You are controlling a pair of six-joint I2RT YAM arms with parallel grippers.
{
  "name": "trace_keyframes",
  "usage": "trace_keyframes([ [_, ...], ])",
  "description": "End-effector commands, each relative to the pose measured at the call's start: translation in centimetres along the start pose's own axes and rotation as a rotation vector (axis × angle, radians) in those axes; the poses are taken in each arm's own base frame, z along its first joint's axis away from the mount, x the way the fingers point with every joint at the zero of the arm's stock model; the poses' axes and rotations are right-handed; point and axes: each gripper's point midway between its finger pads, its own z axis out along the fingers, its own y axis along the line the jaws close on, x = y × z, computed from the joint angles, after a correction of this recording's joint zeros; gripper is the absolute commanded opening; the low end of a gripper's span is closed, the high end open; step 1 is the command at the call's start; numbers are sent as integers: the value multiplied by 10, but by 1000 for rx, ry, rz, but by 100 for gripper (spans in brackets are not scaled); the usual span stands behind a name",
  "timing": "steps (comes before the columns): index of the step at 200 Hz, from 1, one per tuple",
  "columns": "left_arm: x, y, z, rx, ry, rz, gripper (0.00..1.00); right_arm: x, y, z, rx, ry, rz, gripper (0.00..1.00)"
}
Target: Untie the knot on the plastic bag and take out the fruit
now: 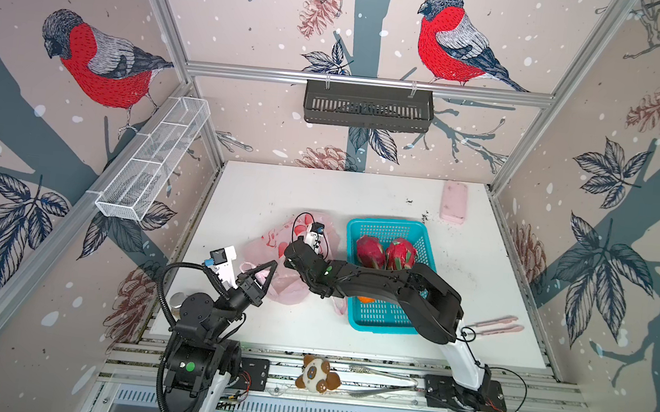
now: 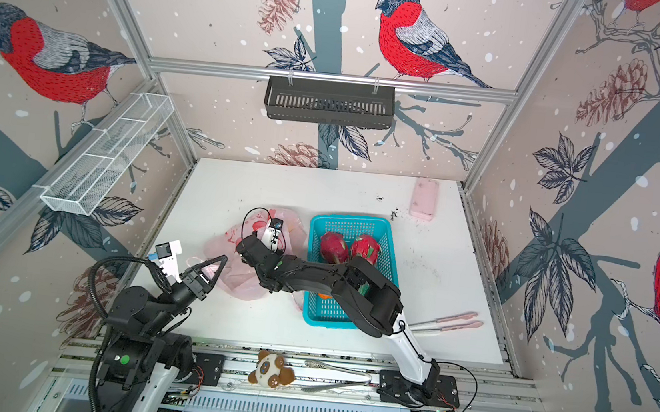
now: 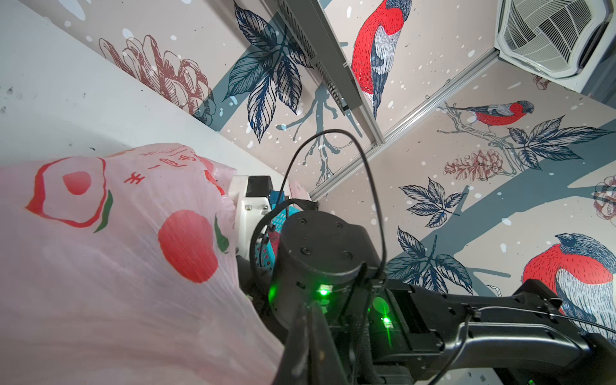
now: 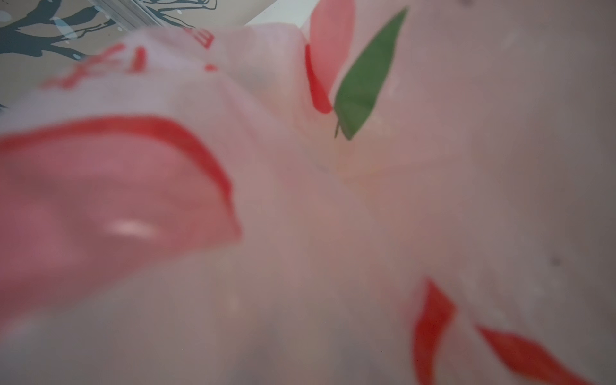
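Note:
The pale-pink plastic bag (image 1: 270, 238) (image 2: 229, 238) lies crumpled at the table's middle, left of a teal basket (image 1: 385, 222). My left gripper (image 1: 272, 265) (image 3: 313, 306) is shut and empty, held high above the bag's left side. My right gripper (image 1: 294, 255) points down into the bag, its fingers hidden; that wrist view shows only printed film (image 4: 300, 200). Fruit in the basket: two dragon fruits (image 1: 371, 251) (image 1: 400, 253) and an orange one (image 1: 366, 300), half behind the right arm. The knot is hidden.
A pink block (image 1: 454, 201) lies at the back right and pink tongs (image 1: 495, 325) at the right edge. A plush toy (image 1: 317, 375) and metal tongs (image 1: 381, 377) rest on the front rail. A black basket (image 1: 368, 106) and a wire rack (image 1: 153, 163) hang on the walls.

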Motion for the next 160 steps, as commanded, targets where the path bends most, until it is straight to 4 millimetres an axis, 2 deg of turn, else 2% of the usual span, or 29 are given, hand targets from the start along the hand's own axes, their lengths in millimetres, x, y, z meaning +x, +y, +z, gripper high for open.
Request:
trace_keyframes([
  [1,-2,-11,-2,35,1,12,0,-16,-14,4,96,-95,33,27],
  [42,-5,-16,-5,30,-4,25,0,-33,-47,-7,257,-203,63,27],
  [83,-5,-20,-7,34,4,29,0,-44,-65,-7,305,-216,95,32],
  [118,0,-21,-9,26,34,37,0,-49,-70,-2,301,-197,103,38],
  [132,2,-22,-11,20,49,42,0,-51,-73,-3,296,-194,111,44],
  [160,9,-22,-13,17,87,36,0,-54,-63,-2,233,-163,137,54],
])
